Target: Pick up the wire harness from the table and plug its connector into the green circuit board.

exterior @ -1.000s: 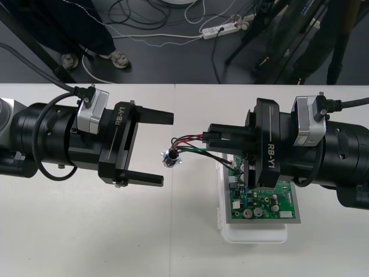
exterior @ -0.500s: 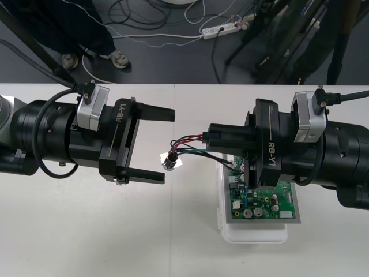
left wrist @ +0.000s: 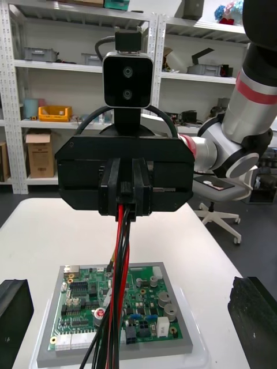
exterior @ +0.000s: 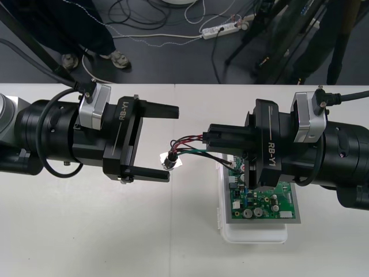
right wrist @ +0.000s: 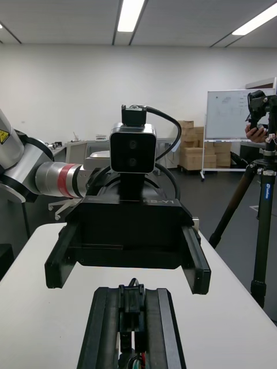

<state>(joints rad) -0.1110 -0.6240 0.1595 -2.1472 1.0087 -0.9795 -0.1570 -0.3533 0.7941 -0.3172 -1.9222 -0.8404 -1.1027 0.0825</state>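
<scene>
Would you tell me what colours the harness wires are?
Harness wires: red, black and green; best in front view.

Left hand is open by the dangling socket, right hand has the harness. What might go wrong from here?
1. The socket sits off-centre, right at the tips of the open left hand. Closing now may knock it aside instead of gripping it.
2. The right hand is shut on the harness at its plug, with the wires slack between. A tug from the left could pull the plug askew or out.

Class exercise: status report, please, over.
Right end effector shut on harness plug, over green circuit board. Left end effector open, flanking socket. Plug not in board.
</scene>
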